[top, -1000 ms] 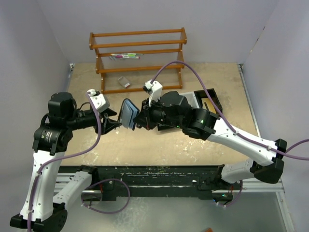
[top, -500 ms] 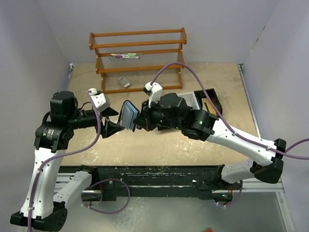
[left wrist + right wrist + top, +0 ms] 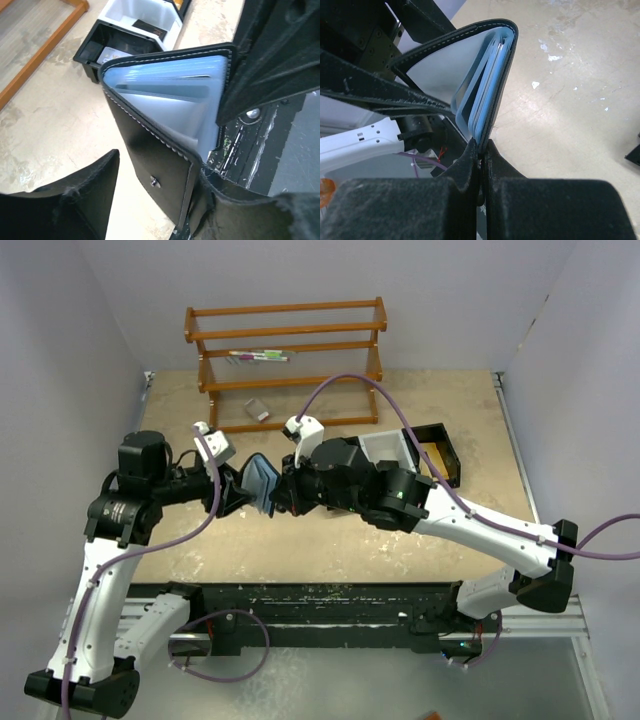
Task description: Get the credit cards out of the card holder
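Note:
The card holder point(image 3: 262, 483) hangs open in the air at mid-table, black outside with blue-grey sleeves inside point(image 3: 485, 95). My right gripper point(image 3: 283, 490) is shut on its lower edge, its tips point(image 3: 481, 145) pinching the back cover and sleeves. My left gripper point(image 3: 237, 492) faces it, open. The front flap with its metal snap point(image 3: 154, 182) stands between the left gripper's point(image 3: 157, 170) fingers, close against the right one and apart from the left one. No credit cards show inside the sleeves. An orange-tan flat thing point(image 3: 437, 454), perhaps credit cards, lies in the tray's right compartment.
A black-and-white compartment tray point(image 3: 447, 432) sits right of centre behind the right arm and also appears in the left wrist view point(image 3: 95, 50). A wooden rack point(image 3: 285, 340) with pens point(image 3: 258, 357) stands at the back. A small grey block point(image 3: 257, 409) lies under it.
The left gripper has come down a little at the holder, and the front flap stands between its fingers. The right arm has shifted slightly left with the holder, uncovering more of the tray.

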### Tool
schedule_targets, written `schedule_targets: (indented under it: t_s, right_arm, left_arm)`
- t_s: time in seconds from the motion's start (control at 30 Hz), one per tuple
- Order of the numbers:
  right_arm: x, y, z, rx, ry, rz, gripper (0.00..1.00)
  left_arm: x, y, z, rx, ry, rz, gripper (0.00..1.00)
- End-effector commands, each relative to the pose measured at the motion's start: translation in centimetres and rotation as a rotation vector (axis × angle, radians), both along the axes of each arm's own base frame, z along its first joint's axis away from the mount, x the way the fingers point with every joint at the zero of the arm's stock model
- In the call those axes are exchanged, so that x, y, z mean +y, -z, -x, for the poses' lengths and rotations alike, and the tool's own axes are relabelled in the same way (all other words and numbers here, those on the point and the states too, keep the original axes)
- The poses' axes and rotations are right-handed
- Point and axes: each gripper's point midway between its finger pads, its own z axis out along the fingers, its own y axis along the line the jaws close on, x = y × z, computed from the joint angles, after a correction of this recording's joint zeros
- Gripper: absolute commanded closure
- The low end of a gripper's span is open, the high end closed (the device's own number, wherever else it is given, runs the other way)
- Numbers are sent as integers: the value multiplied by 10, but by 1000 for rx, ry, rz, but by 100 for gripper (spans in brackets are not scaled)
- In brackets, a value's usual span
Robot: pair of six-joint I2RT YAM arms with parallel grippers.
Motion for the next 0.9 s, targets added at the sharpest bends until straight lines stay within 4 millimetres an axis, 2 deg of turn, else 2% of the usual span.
schedule_targets:
  t_s: [0.0,0.07,0.13,0.23,0.4,0.53,0.7,0.87]
  right_arm:
    - [2,-40,-3,-38,28,-101,100]
    - [3,-39,-2,-35,28,-103,100]
    - [3,-37,-3,-32,37,-96,100]
    - [4,-35,-3,-30,39,-93,100]
    - [6,-36,0,-29,37,-100,100]
    - [8,-38,2,-30,33,-104,100]
    - [10,-37,7,-25,24,-103,100]
    - [11,-32,7,-20,30,-92,100]
  left_arm:
    - [9,-9,-23,-59,-113,-5,45]
    - [5,-12,-21,-49,-91,13,40]
    - [-8,-15,-2,5,14,60,31]
    - [-14,-15,13,47,88,88,28]
    - [-11,-8,12,22,75,66,28]
    - [-3,-5,-3,-3,-5,29,34]
    - [2,-7,-16,-3,-84,34,34]
    - [-11,-15,3,29,32,81,25]
